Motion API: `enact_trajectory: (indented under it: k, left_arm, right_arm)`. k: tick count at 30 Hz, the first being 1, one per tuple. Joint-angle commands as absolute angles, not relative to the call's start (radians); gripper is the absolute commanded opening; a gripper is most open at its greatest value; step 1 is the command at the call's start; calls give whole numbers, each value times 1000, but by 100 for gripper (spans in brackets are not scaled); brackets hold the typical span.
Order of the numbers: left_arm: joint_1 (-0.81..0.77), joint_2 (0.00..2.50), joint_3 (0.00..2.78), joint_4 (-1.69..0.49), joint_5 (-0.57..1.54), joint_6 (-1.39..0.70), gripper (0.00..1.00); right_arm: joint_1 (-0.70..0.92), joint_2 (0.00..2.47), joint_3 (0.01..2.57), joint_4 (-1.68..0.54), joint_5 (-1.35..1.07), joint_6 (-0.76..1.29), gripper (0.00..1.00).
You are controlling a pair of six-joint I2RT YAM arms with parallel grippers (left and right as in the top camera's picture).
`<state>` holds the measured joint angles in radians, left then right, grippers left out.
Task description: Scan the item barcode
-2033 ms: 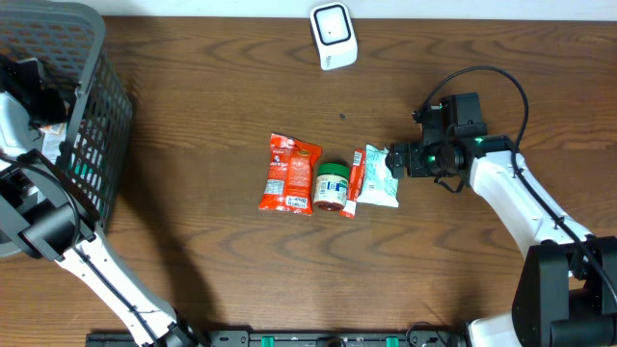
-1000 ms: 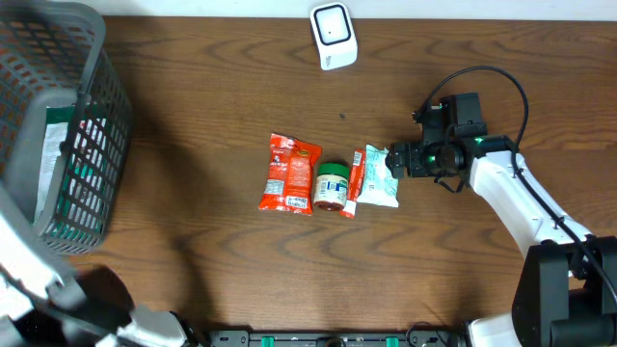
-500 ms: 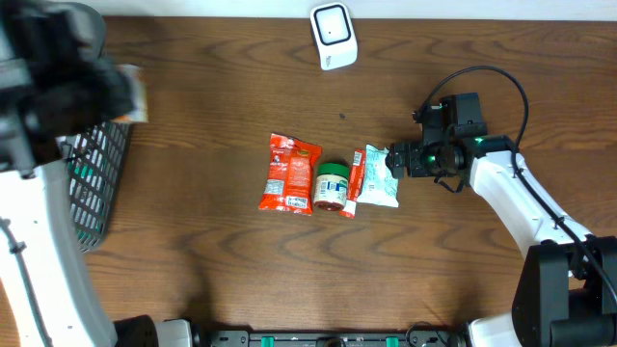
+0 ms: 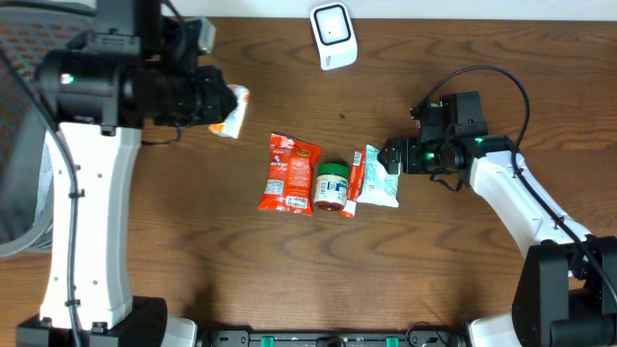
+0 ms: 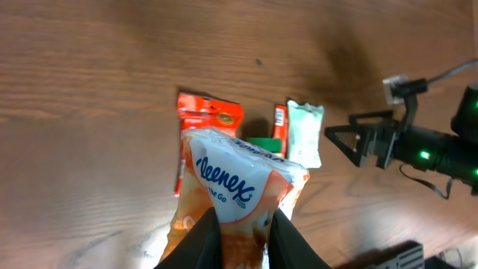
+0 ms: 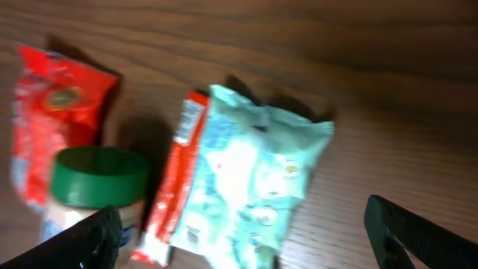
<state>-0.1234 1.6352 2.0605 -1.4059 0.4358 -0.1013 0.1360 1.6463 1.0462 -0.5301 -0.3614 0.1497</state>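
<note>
Your left gripper is pinching the tissue pack. In the left wrist view its two dark fingers are drawn close together on the lower end of the pack, squeezing the orange and white wrapper between them. The printed brand side faces that camera. The pack hangs in the air above the bench, clear of the wood.

From overhead, you see the tissue pack sticking out of the left gripper toward the middle of the bench. It sits up and to the left of the row of goods, and well apart from the white scanner at the far edge. The grey basket is at the left edge, behind the left arm.

Your right gripper is spread as wide as it goes and holds nothing. In the right wrist view one finger shows at each lower corner of the frame, and the pale green packet lies on the bench between them. From overhead, its fingertips are just beside the right edge of that packet; you cannot tell whether they touch it.

The row on the bench, left to right, is a red packet, a green-lidded jar, a thin red stick packet and the pale green packet, each close against the next.
</note>
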Motion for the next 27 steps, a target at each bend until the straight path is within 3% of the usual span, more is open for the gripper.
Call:
enact_trajectory:
  k: [1, 7, 9, 19, 27]
  left_arm:
    - [-168, 1661, 2054, -1395, 471, -110, 21]
    - [-178, 1668, 2054, -1353, 764, -110, 22]
    - [-183, 1668, 2054, -1336, 844, -110, 22]
    - [-264, 1668, 2053, -1206, 1086, -112, 22]
    - [-280, 1668, 2053, -1137, 1088, -114, 23]
  right_arm:
    - [125, 1638, 1055, -536, -555, 172, 99]
    - [3, 1633, 1056, -316, -1422, 123, 95]
    - [-30, 1633, 1056, -230, -1561, 184, 92]
    - [-5, 1610, 1056, -19, -1561, 341, 85]
    - [105, 1466, 1056, 329, -1562, 545, 85]
